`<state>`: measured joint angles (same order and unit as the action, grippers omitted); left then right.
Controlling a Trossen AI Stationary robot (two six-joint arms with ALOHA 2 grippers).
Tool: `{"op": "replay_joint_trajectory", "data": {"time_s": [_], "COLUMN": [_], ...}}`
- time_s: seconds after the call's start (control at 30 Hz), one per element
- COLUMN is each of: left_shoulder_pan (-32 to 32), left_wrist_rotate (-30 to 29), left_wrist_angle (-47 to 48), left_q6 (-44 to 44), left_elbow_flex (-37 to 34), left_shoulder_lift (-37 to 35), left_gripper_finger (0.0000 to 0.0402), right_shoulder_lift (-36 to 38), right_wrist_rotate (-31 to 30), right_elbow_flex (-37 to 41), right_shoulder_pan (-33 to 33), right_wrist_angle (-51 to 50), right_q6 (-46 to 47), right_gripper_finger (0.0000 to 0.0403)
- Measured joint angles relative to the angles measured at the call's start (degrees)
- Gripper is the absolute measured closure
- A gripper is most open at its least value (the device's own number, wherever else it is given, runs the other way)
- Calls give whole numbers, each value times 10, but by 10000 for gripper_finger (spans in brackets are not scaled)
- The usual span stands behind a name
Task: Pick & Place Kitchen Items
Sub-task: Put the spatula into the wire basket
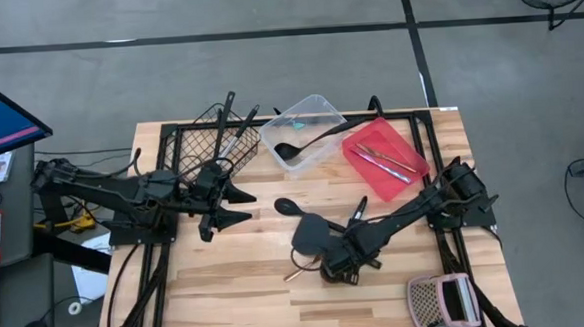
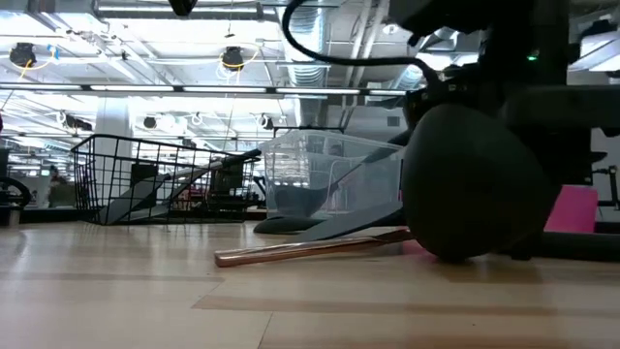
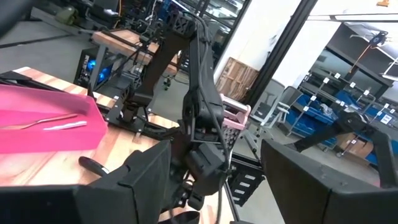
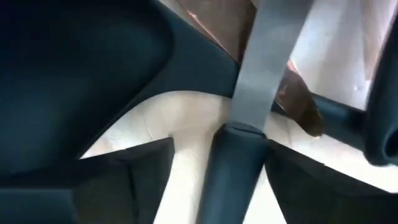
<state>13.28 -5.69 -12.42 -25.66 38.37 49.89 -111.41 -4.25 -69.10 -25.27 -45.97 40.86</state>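
Utensil handle: lying on the table between the right gripper fingers, which look spread (not pinching).
Advice: centre, then squeeze.
Left gripper: spread, waiting beside the basket.

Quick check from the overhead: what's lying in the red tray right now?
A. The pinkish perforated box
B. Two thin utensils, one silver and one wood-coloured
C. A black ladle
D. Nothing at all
B: in the high view the red tray holds just two thin utensils lying side by side, while the black ladle is in the clear tub and the pinkish perforated box sits at the table's near right corner.
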Motion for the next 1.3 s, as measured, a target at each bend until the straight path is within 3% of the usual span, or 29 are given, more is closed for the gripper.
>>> {"op": "replay_joint_trajectory", "data": {"time_s": [0.1,0.23,0.47,0.97,1.03,1.13,1.3], "left_shoulder_pan": [0,0,0,-2,-2,-2,-2], "left_wrist_rotate": [0,0,0,-11,-14,-14,-14], "left_wrist_angle": [0,0,0,10,7,9,8], "left_q6": [-1,-1,-1,32,34,35,34], "left_elbow_flex": [0,0,0,1,0,0,0], "left_shoulder_lift": [0,0,0,26,42,65,106], "left_gripper_finger": [165,165,165,165,164,156,129], "right_shoulder_lift": [-1,3,6,86,94,108,131], "right_wrist_rotate": [12,15,24,12,12,11,-4], "right_elbow_flex": [0,1,2,4,4,4,3], "right_shoulder_pan": [0,0,6,20,21,23,27], "right_wrist_angle": [3,1,5,-26,-28,-34,-39], "right_q6": [-6,-3,-5,6,7,6,6], "right_gripper_finger": [211,322,315,318,335,399,399]}}
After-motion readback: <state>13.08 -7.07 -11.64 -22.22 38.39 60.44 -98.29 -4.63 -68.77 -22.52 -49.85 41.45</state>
